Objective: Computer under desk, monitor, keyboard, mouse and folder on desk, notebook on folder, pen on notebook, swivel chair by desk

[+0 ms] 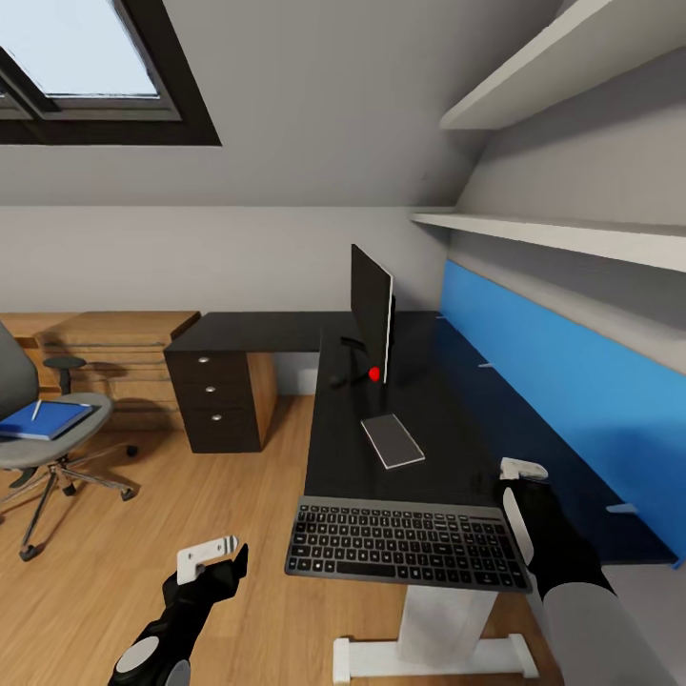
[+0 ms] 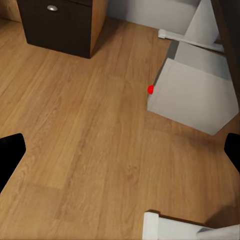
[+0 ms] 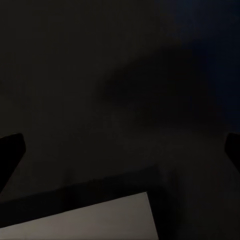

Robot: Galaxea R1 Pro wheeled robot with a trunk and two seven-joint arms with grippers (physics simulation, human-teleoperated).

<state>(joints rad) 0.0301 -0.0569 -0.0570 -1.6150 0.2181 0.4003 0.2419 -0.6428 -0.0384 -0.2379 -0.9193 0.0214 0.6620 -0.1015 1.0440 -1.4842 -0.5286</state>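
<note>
The monitor (image 1: 372, 319) stands edge-on on the black desk (image 1: 448, 419). The grey notebook (image 1: 393, 440) lies in front of it, and the keyboard (image 1: 410, 545) lies at the desk's near end. A small dark lump (image 1: 335, 379) by the stand may be the mouse. On the swivel chair (image 1: 29, 443) at the left lies the blue folder (image 1: 43, 420) with the pen (image 1: 36, 410) on it. The grey computer (image 2: 192, 97) sits on the floor under the desk. My left gripper (image 1: 214, 562) hangs open over the floor. My right gripper (image 1: 524, 476) is open above the desk, right of the keyboard.
The black drawer unit (image 1: 221, 400) stands under the desk's far wing, with a low light-wood cabinet (image 1: 114, 353) beyond it. A blue panel (image 1: 562, 381) and wall shelves (image 1: 572, 233) run along the desk's right side. The white desk foot (image 1: 429, 657) is near me.
</note>
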